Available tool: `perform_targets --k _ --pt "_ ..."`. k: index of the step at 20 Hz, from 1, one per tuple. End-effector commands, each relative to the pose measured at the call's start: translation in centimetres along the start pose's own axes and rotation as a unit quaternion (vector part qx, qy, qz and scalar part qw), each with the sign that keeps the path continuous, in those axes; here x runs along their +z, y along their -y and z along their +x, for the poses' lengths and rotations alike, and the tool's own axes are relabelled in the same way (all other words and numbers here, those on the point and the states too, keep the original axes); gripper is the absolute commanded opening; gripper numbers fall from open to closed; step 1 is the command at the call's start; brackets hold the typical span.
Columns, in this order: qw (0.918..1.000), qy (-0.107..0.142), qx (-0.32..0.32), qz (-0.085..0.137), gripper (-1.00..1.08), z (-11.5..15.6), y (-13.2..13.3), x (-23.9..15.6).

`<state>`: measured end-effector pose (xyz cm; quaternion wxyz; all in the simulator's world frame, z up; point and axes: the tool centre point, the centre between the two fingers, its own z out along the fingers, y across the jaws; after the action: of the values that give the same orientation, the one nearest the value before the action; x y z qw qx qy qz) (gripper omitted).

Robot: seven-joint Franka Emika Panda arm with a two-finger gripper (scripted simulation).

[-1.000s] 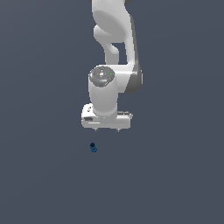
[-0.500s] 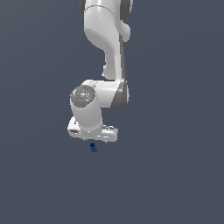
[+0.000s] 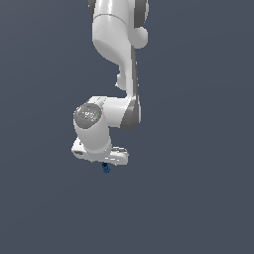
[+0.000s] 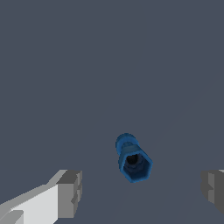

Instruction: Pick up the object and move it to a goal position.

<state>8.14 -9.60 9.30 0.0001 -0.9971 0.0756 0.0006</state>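
The object (image 4: pixel 132 159) is a tiny dark-blue lumpy piece with a hexagonal end and a dark hole in it, lying on the plain grey floor. In the exterior view the object (image 3: pixel 105 168) peeks out just under the white hand. My gripper (image 4: pixel 141 192) hangs over it, open, with one grey fingertip (image 4: pixel 70 193) on one side and the other fingertip (image 4: pixel 213 189) far off on the opposite side. The object lies between the two fingers, nearer the first, touching neither. In the exterior view the gripper (image 3: pixel 103 162) is mostly hidden by the hand's body.
The white arm (image 3: pixel 115 54) rises from the hand to the exterior view's upper edge. All around is a flat grey surface (image 3: pixel 198 188) with no other objects in view.
The arm has swung down and toward the exterior view's left. The hand has dropped from well above the object to right over it, covering part of it.
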Motion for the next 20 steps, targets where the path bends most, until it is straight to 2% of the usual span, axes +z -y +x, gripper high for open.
perform_targets --k 1,11,17,18,20 --pt "1.0 0.0 0.0 0.0 1.0 0.0 0.0 0.1" --pt "1.0 0.0 0.0 0.0 1.0 0.0 0.0 4.6" --pt "1.0 0.0 0.0 0.0 1.0 0.1 0.0 5.0" --pt "1.0 0.0 0.0 0.0 -1.0 0.1 0.0 5.0" --pt "1.0 0.0 0.0 0.0 -1.0 0.1 0.0 5.0"
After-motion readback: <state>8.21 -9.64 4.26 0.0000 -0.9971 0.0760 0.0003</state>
